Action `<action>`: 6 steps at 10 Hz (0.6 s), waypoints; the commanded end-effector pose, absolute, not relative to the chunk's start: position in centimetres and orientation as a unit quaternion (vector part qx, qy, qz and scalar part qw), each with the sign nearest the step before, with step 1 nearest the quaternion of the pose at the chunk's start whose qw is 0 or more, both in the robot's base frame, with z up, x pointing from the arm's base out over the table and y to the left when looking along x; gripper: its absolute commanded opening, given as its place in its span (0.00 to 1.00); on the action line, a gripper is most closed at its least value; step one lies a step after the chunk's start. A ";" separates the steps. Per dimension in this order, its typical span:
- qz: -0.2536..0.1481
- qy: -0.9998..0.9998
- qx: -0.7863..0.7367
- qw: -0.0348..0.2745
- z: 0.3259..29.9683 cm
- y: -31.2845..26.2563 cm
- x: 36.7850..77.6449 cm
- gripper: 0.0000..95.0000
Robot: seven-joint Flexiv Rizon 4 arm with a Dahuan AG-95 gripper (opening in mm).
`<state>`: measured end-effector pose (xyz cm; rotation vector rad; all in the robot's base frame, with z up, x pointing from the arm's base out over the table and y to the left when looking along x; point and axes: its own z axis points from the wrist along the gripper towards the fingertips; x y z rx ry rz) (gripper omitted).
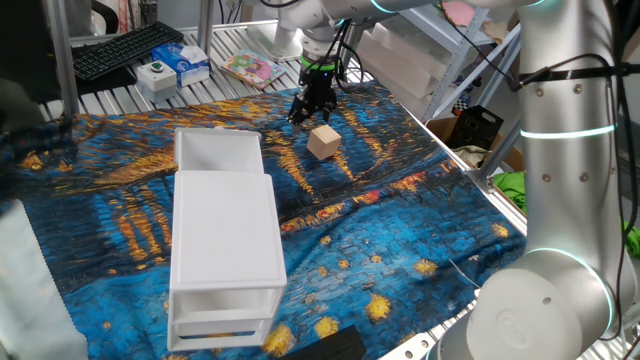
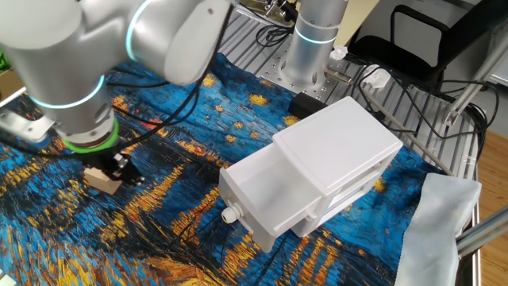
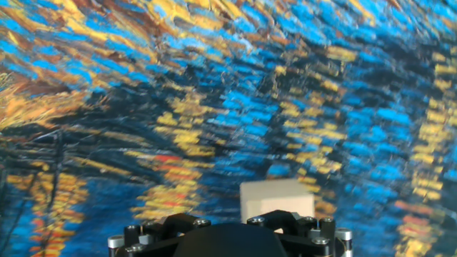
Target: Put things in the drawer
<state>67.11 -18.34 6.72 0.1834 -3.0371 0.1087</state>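
A small light-tan wooden cube (image 1: 324, 141) rests on the blue and yellow painted cloth, right of the white cabinet (image 1: 225, 235). The cabinet's top drawer (image 1: 218, 150) is pulled out and looks empty. My gripper (image 1: 312, 108) hangs just behind and above the cube, its black fingers spread apart with nothing between them. In the other fixed view the cube (image 2: 103, 181) lies at the far left below the gripper (image 2: 119, 167), and the open drawer (image 2: 262, 199) faces it. The hand view shows the cube (image 3: 275, 198) low in the middle, just beyond the gripper's body; the fingertips are out of frame.
A keyboard (image 1: 125, 48), small boxes (image 1: 175, 66) and a colourful book (image 1: 251, 68) lie behind the cloth. A white cloth (image 2: 444, 230) lies beside the cabinet (image 2: 337, 147). A black object (image 1: 325, 345) sits at the front edge.
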 end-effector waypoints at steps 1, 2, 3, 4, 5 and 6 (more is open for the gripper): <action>0.036 -0.996 0.067 0.047 6.4 -19.0 67.3 1.00; 0.036 -0.996 0.071 0.045 6.1 -19.4 67.4 1.00; 0.036 -0.996 0.073 0.045 5.9 -19.6 67.6 1.00; 0.036 -0.996 0.075 0.045 5.7 -19.7 67.7 0.80; 0.035 -0.995 0.077 0.045 5.5 -19.8 67.9 0.80; 0.035 -0.995 0.078 0.044 5.2 -20.0 68.1 0.80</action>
